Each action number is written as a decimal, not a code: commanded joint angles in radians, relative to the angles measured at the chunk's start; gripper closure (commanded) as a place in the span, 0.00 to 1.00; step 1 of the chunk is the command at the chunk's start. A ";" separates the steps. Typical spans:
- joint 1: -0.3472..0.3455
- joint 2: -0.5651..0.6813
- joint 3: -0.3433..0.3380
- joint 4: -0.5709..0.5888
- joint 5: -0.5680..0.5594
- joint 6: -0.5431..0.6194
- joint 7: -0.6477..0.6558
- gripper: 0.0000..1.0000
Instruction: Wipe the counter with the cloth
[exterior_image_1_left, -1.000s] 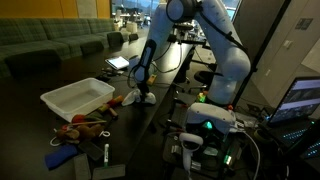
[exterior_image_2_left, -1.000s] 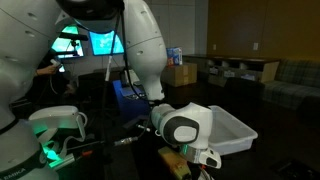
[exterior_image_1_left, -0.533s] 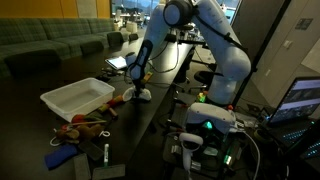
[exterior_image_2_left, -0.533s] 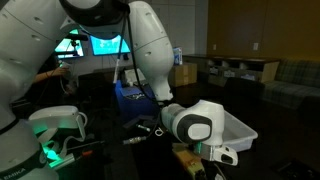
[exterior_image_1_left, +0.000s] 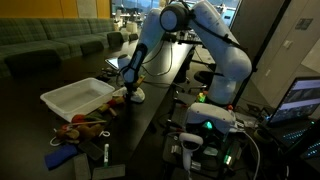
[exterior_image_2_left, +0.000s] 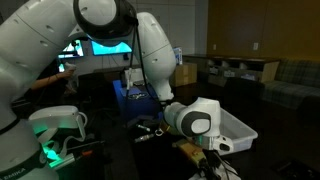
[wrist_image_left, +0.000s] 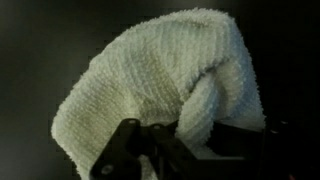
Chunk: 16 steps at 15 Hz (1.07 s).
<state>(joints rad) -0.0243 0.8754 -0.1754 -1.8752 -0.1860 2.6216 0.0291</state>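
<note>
A white terry cloth (wrist_image_left: 160, 80) lies bunched on the dark counter (wrist_image_left: 30, 60) and fills most of the wrist view. My gripper (wrist_image_left: 185, 150) is shut on a fold of the cloth, pinched between its black fingers. In an exterior view the gripper (exterior_image_1_left: 131, 88) points down at the counter, with the cloth (exterior_image_1_left: 138, 96) showing as a white lump under it, just beside the near corner of the white bin. In the exterior view from the opposite side the fingers are out of frame below the arm's wrist.
A white plastic bin (exterior_image_1_left: 78, 97) stands on the counter and also shows in an exterior view (exterior_image_2_left: 238, 132). A pile of stuffed toys (exterior_image_1_left: 82, 127), a blue item (exterior_image_1_left: 62, 157) and a marker (exterior_image_1_left: 106, 153) lie near the counter's front. A tablet (exterior_image_1_left: 118, 62) lies further back.
The gripper has slid the cloth along the counter toward the white bin. The arm has leaned over that way with it.
</note>
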 joint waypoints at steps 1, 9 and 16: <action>0.023 0.042 0.043 0.038 0.013 0.019 0.008 0.99; 0.048 0.021 0.156 0.004 0.031 0.012 -0.035 0.99; 0.079 0.007 0.277 -0.011 0.059 0.017 -0.061 0.99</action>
<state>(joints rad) 0.0299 0.8931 0.0653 -1.8681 -0.1668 2.6230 -0.0014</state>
